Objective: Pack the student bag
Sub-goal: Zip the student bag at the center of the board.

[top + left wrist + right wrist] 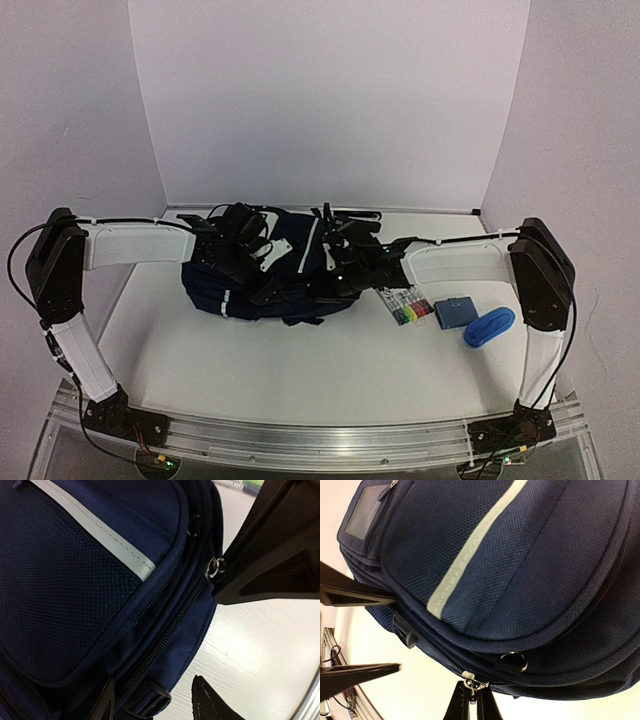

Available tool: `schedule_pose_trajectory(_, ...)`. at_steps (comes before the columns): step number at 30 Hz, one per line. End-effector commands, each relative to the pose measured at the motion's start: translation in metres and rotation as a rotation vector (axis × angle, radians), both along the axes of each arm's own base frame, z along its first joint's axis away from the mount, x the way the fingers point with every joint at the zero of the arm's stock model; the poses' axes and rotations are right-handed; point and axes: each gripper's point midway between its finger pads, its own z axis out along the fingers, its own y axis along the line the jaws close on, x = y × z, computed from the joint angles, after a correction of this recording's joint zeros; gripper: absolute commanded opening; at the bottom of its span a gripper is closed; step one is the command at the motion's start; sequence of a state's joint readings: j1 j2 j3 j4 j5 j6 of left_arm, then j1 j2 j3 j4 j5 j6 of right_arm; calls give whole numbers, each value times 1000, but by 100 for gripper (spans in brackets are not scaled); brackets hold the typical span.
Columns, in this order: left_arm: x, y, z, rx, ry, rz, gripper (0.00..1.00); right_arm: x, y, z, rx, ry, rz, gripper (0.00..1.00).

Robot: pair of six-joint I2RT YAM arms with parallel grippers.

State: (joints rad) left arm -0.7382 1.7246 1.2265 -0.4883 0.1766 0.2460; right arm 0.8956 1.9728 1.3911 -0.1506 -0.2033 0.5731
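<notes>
The student bag [212, 282] is laid on its side at the middle of the bench [300, 375], toward the back wall, with both arms reaching in over it from either side.

The right end effector [470, 702] is closed on the metal zipper pull [470, 682] at the bag's lower seam, so that the slider can be drawn along the zip track. In the left wrist view the same pull is seen pinched at the tip of the opposing arm.

The left end effector [154, 685] is seen with its fingers [210, 707] standing apart. One is set over the bag's fabric by a black strap buckle [150, 700] and the other over bare bench just beside it. Nothing is gripped by it. It appears to be placed there to pin or pinch the bag's edge, so that the bag is not dragged along when the zipper is pulled, though the contact itself is poorly shown.

The zip is judged to be mostly closed, so the packing itself is judged not yet begun.

To the right of the bag, apart from it, a pack of coloured markers [406, 307], a small blue pouch [455, 312] and a bright blue object [489, 327] are laid in a row on the bench, presumably to be loaded once the compartment is open.
</notes>
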Motion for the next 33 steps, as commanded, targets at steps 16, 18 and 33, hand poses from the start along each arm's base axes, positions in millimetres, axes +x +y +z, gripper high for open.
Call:
schedule_pose_trajectory(16, 17, 82, -21, 348, -121, 177, 0, 24, -64, 25, -11, -73, -20, 0)
schedule_pose_trajectory(18, 21, 96, -18, 352, -120, 212, 0, 23, -75, 27, -25, -83, -15, 0)
schedule_pose_trajectory(33, 15, 77, 58, 94, -167, 94, 39, -15, -12, 48, 174, -56, 272, 0)
